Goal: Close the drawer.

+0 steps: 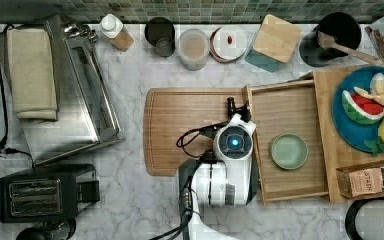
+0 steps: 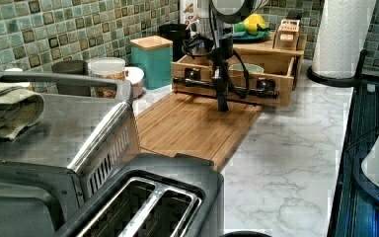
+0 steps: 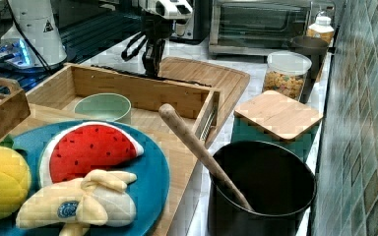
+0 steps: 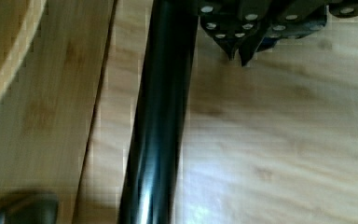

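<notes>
One white marble desk (image 1: 145, 65) runs under a green tiled wall (image 2: 54, 29) and carries everything. On it sit one steel toaster oven (image 1: 75, 95) with a folded towel (image 1: 30, 72) on top, and one black toaster (image 1: 35, 192). One flat bamboo cutting board (image 1: 180, 125) lies mid-desk. One drawer (image 1: 292, 110) stands pulled out of its bamboo stand, its front reaching over the board's edge at the top view's right; its one black bar handle (image 2: 227, 89) runs along that front. One blue plate (image 3: 152, 182) holds three plush fruits. One black pot (image 3: 270, 182) holds one wooden spoon (image 3: 197, 147). One green bowl (image 1: 289, 151) sits inside the drawer. The jaws (image 4: 239, 55) hang pressed together, grasping nothing, just beside the handle on the board side
</notes>
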